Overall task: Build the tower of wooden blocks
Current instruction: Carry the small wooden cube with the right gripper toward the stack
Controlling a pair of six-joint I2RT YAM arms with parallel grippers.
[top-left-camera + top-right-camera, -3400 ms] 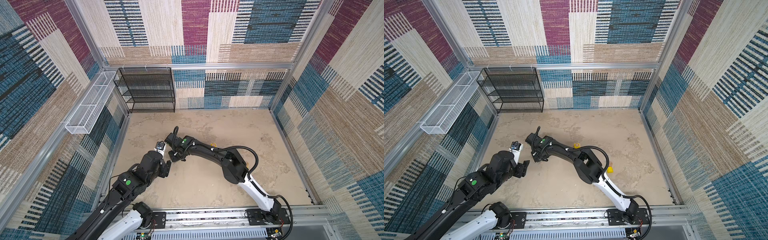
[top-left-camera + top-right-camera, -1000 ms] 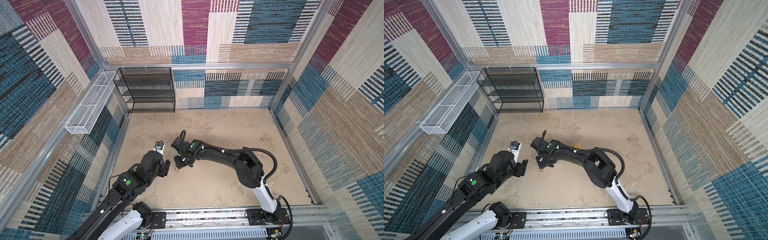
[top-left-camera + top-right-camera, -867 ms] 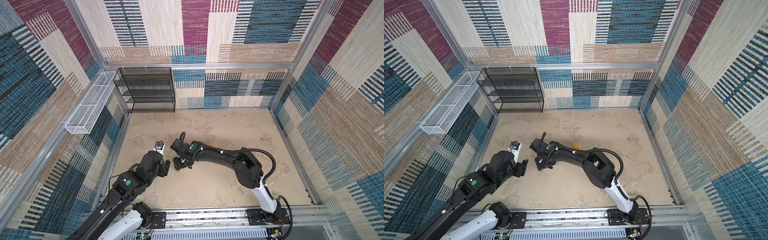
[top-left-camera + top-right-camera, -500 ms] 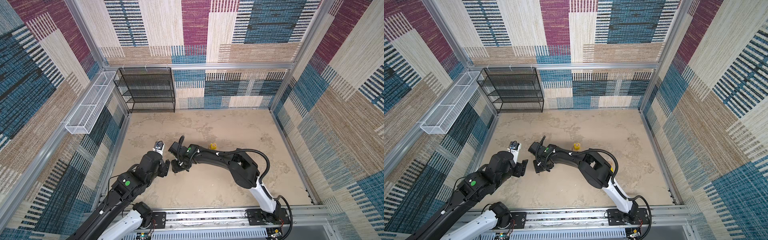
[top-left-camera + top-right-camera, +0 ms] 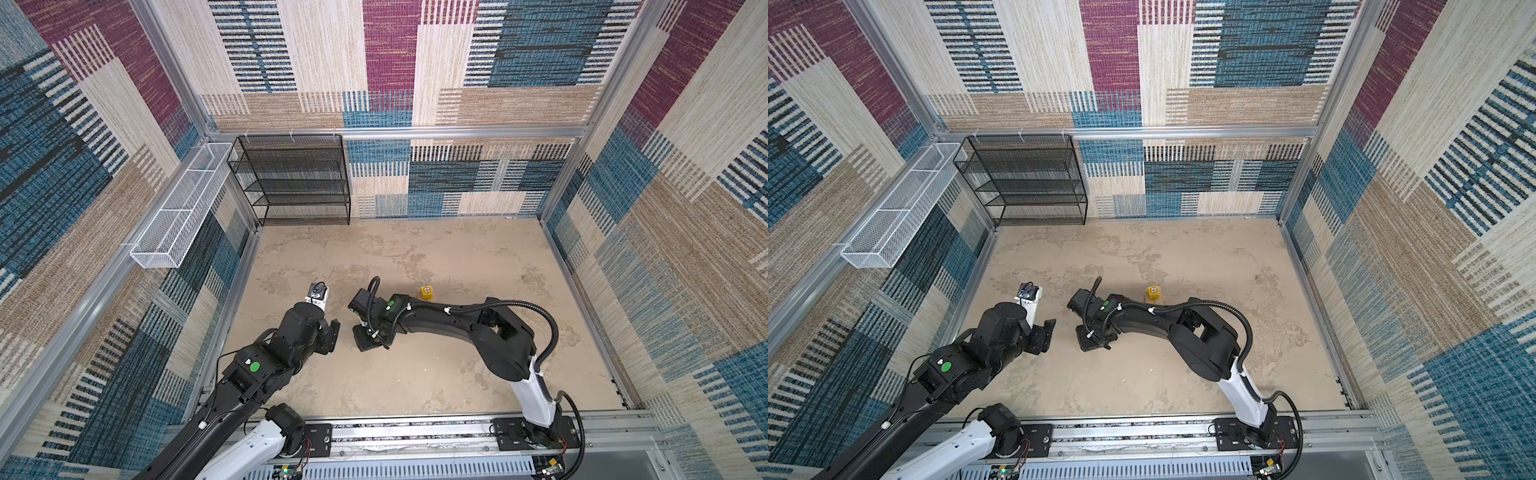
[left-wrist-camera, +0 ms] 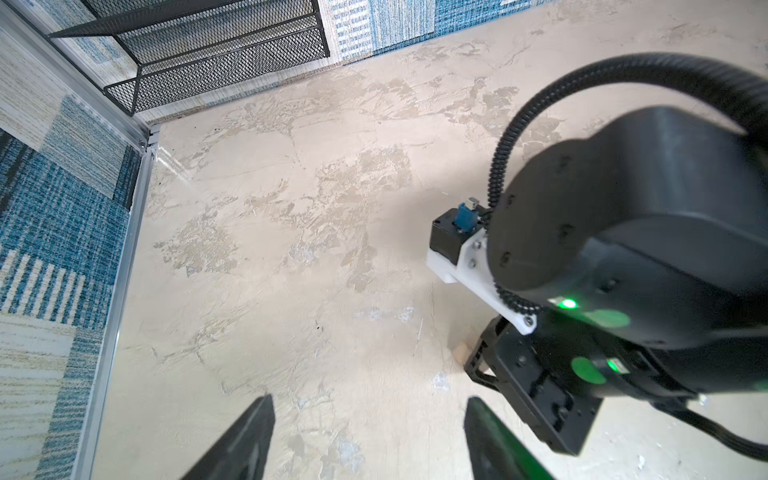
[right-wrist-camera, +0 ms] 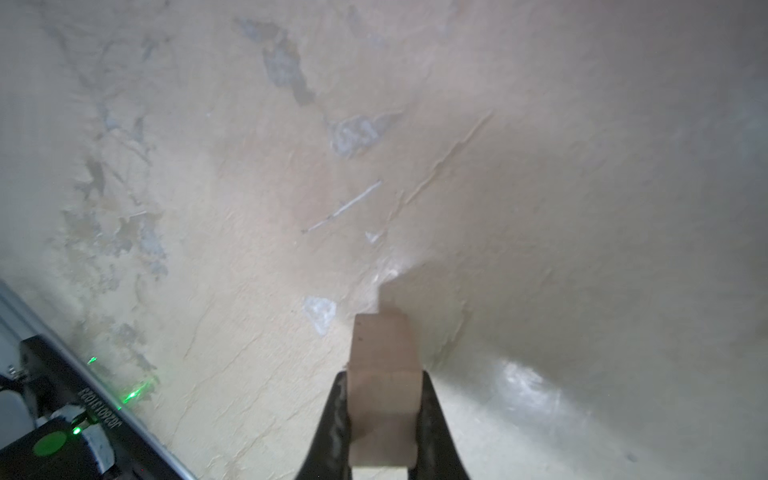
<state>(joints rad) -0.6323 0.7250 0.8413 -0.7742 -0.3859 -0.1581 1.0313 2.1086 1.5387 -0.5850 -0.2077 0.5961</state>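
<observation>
At the right wrist, not from above: tan block (image 7: 382, 357) tight in right gripper (image 7: 383, 376); left gripper (image 6: 369, 401) agape.

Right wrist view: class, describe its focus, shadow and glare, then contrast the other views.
Right wrist view: tan block in the right gripper fairly crisp, table soft, broad shadow on one side, glare patch near the block. Left wrist view: table sharp, left gripper dark and blurred at its tips. Both top views: evenly lit, sharp, walls fanning outward.
</observation>
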